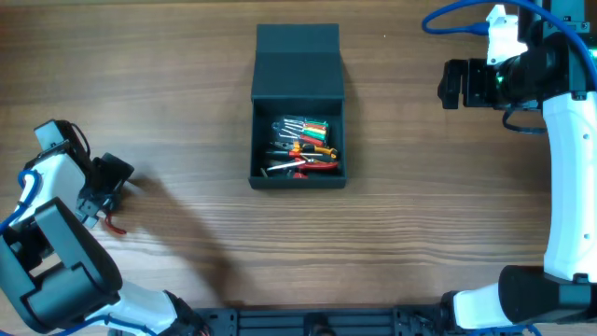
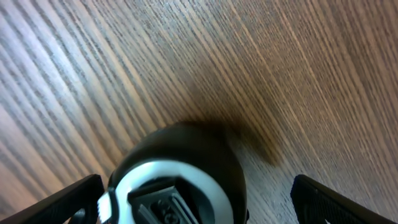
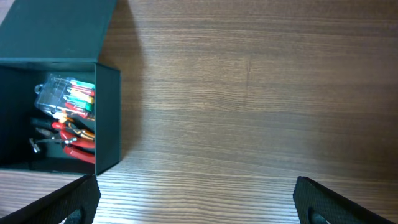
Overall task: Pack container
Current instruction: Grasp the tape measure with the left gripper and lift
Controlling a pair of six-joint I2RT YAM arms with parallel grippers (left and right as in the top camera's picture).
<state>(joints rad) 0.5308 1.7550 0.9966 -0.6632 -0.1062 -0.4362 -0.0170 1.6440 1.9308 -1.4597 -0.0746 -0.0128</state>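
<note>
The dark teal-black container stands open at the table's middle, its flap lid folded back. Inside lie red-handled pliers and a clear case of coloured screwdrivers. The container also shows at the left of the right wrist view. My left gripper is at the far left, open. In the left wrist view its fingers straddle a round black object with a white ring, which sits close to the left finger. My right gripper is open and empty over bare wood, right of the container.
A small red piece lies on the table just in front of the left gripper. The table is brown wood grain. The arm bases stand at the front corners.
</note>
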